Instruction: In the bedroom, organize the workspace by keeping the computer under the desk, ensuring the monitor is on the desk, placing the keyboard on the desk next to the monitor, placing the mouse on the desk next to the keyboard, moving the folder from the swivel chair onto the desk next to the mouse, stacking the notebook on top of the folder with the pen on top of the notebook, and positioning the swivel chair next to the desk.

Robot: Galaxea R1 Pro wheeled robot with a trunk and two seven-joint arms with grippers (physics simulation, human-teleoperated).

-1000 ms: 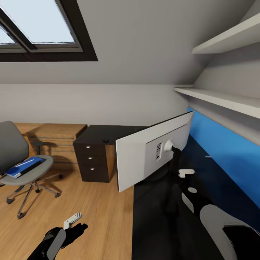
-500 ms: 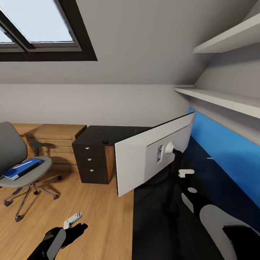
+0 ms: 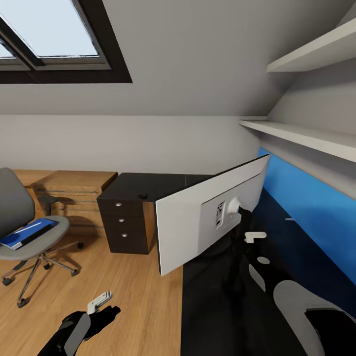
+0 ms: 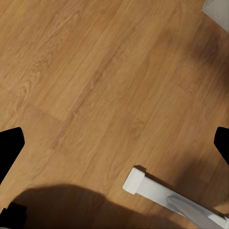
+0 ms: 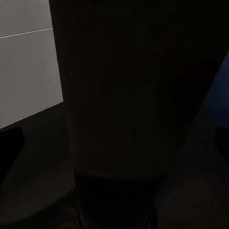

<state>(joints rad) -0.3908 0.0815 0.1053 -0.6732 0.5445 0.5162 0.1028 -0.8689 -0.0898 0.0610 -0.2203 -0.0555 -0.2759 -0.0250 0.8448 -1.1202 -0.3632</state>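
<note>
— Over the black surface (image 3: pixel 217 306), has the monitor (image 3: pixel 207 220) shifted?
— No, only the view has, as the robot moves closer; right end effector (image 3: pixel 254 237) is open at the monitor's stand; left end effector (image 3: pixel 99 300) hangs open. Folder (image 3: pixel 27 233) remains on the swivel chair (image 3: pixel 20 237).

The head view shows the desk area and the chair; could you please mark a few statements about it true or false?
1. The folder lies on the swivel chair seat. True.
2. The monitor shows its dark screen to the camera. False: its pale grey back faces the camera.
3. The left gripper holds the folder. False: it hangs over bare wood floor, holding nothing.
4. The drawer unit has three round knobs. True.
5. The blue wall panel runs along the desk below the shelves. True.
</note>
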